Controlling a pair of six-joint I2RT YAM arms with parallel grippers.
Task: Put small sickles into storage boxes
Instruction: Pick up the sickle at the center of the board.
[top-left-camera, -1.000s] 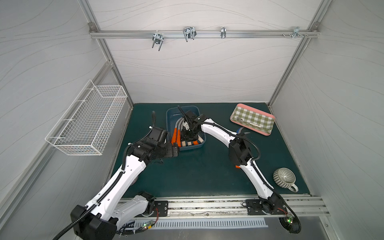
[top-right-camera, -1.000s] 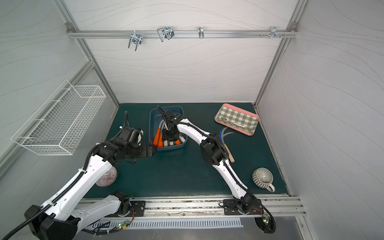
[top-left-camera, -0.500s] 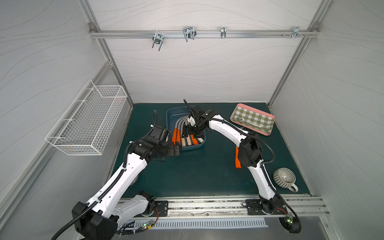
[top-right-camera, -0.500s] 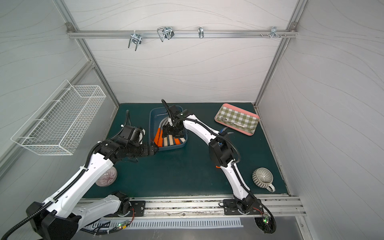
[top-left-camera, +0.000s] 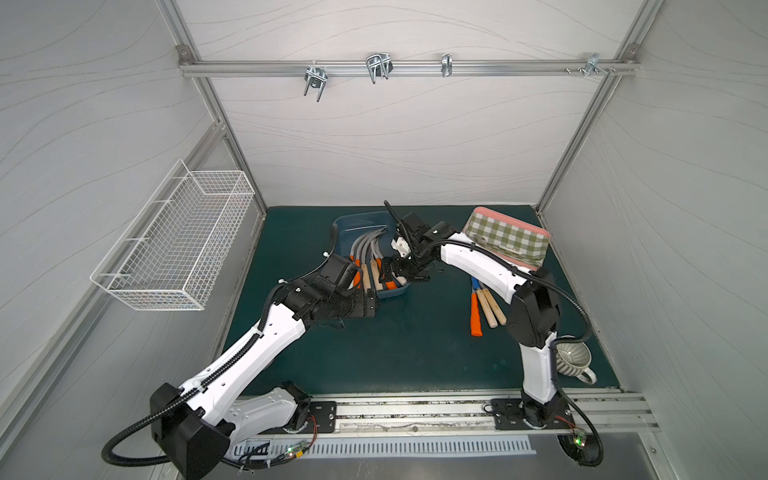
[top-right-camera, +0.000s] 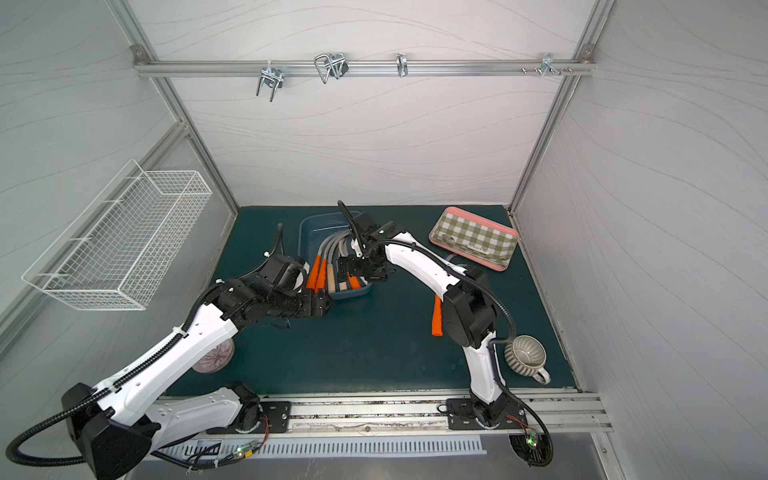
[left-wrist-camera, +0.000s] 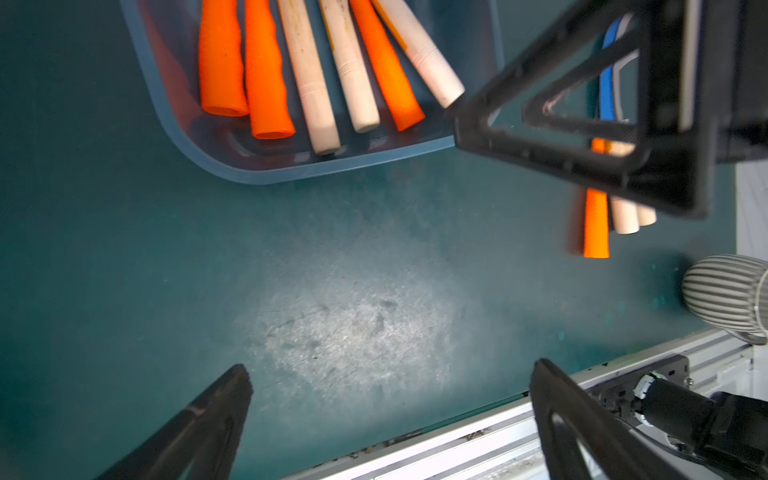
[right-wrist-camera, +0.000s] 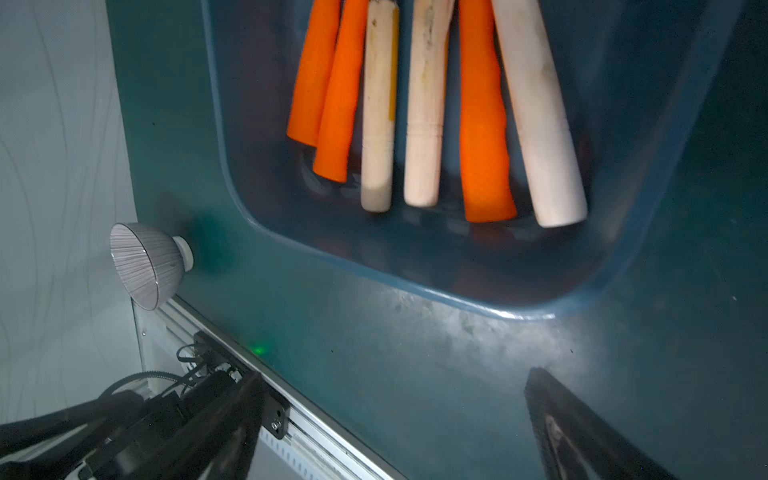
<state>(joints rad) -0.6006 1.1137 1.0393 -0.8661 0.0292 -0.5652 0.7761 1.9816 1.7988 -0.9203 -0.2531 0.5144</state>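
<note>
Orange plastic and pale wood: six sickle handles (right-wrist-camera: 424, 104) lie side by side inside the storage box (right-wrist-camera: 415, 284). Their butts point at the box's near end. The grey blades curve away toward its far end, so the long axes run the length of the box. The handle nearest the box's right wall lies slightly askew.

Three loose sickles (top-left-camera: 476, 316) lie on the mat (left-wrist-camera: 332, 291), well off the box's right side. They touch one another and run roughly parallel to those in the box, butts pointing the same way. One has a blue blade (left-wrist-camera: 607, 83).

The right gripper (right-wrist-camera: 395, 376) hangs above the box's near right corner, jaws spread wide and empty. The left gripper (left-wrist-camera: 390, 370) sits just off the box's near left corner, also spread and empty.

Risks, as I judge them:
- The loose blades are partly hidden under the right forearm. Lifting one handle may hook a neighbour's curved blade and drag it along.
- The box floor is nearly full. Another sickle will likely ride on top or catch the rim.
- Both claws crowd the box's near end. Either could nudge the light tub or clip the other.
</note>
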